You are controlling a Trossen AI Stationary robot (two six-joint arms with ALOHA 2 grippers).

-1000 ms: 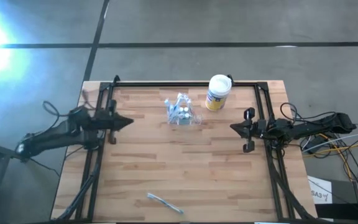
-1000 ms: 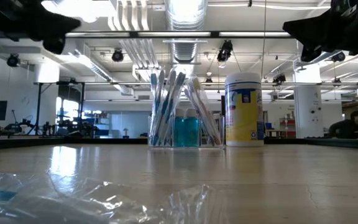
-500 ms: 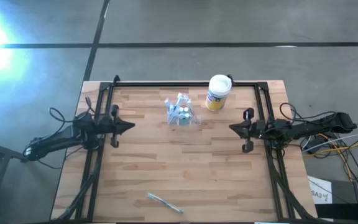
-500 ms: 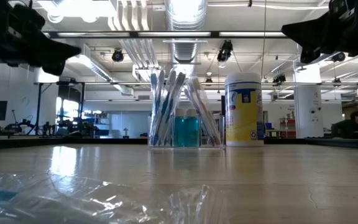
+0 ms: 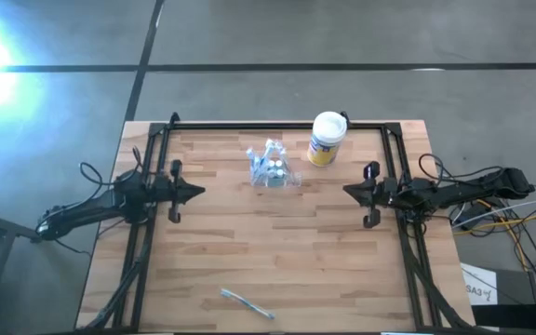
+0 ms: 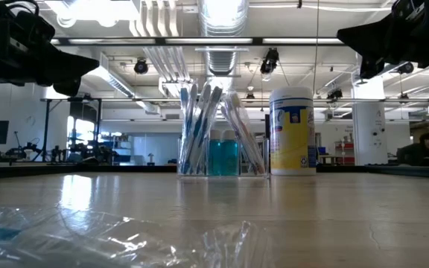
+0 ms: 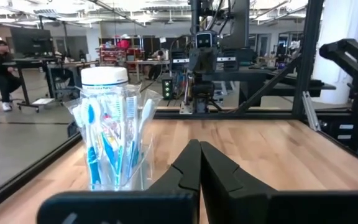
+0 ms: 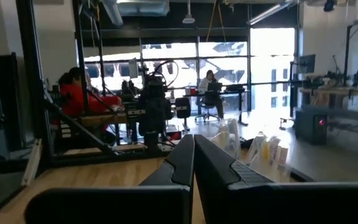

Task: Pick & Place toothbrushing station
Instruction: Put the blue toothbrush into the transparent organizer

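Note:
The toothbrushing station (image 5: 271, 167) is a small clear holder with toothbrushes and white-capped bottles of blue liquid, standing upright on its base on the far middle of the wooden table (image 5: 277, 251); it also shows in the low view (image 6: 218, 134) and the left wrist view (image 7: 114, 143). My left gripper (image 5: 200, 191) hovers shut at the table's left side, well clear of the station, its fingertips together (image 7: 199, 146). My right gripper (image 5: 347, 191) hovers shut at the right side, also apart from it (image 8: 193, 140). Both point level toward the table's middle.
A white-lidded, yellow-labelled canister (image 5: 327, 138) stands just right of the station. A crumpled clear wrapper (image 5: 247, 304) lies near the front edge. A black frame (image 5: 277, 126) runs along the table's far and side edges. People sit in the room beyond (image 8: 73, 93).
My left gripper has sunk lower over the table's left side, staying shut and level. The station, the canister and my right gripper have kept still.

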